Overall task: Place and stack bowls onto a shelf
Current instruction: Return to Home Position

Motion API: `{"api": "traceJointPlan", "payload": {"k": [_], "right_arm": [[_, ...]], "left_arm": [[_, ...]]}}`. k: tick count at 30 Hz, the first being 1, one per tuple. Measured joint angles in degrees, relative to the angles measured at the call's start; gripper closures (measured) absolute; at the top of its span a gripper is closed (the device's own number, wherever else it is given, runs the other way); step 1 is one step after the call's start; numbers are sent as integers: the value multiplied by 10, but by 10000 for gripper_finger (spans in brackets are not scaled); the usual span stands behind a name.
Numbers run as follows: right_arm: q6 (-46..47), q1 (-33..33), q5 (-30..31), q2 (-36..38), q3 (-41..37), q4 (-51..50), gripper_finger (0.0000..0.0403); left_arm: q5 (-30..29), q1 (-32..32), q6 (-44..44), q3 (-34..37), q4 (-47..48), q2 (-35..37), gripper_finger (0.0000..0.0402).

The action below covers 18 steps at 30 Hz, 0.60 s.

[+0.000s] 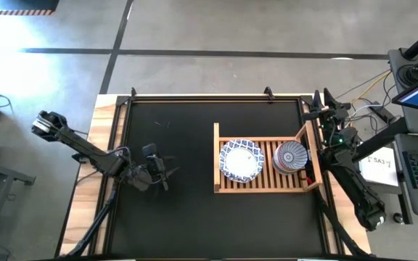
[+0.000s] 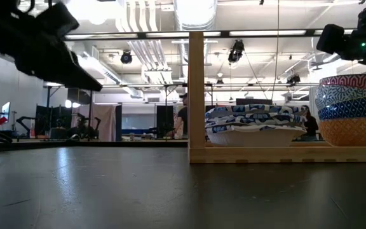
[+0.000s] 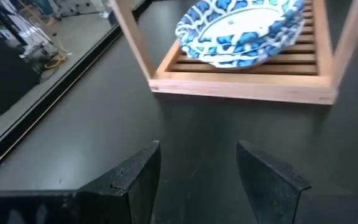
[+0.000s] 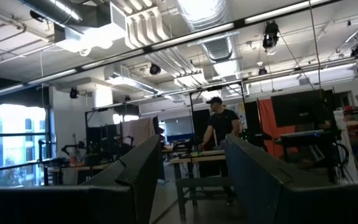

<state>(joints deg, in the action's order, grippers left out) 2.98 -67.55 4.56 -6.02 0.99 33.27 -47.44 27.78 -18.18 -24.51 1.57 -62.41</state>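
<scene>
From above: shows bowls (image 1: 241, 160) in two stacks on shelf (image 1: 263, 188) near the bench (image 1: 194, 225) right edge. Low: nested snugly. Left wrist: left claw (image 3: 197, 146) released, empty, short of shelf. Right wrist: right claw (image 4: 192, 140) released, facing the room. Likely brittle, slick; best pinched at rims.

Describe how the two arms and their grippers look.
Both arms are dark and slender. The left gripper and right gripper each have two flat, black, wedge-shaped jaws. The right arm shows a green light. The left arm has a silvery round joint.
</scene>
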Motion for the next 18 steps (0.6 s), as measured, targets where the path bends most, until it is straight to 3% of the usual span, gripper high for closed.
{"api": "traceJointPlan", "payload": {"k": [6,9,12,18], "right_arm": [[0,0,0,0,0,0,232],[0,0,0,-1,0,0,232],[0,0,0,-1,0,0,232],[0,0,0,-1,0,0,232]], "left_arm": [[-7,-48,92,83,-161,21,209],[36,-86,138,118,-231,73,209],[72,-123,157,146,-235,123,209],[77,-205,171,178,-236,223,209]]}}
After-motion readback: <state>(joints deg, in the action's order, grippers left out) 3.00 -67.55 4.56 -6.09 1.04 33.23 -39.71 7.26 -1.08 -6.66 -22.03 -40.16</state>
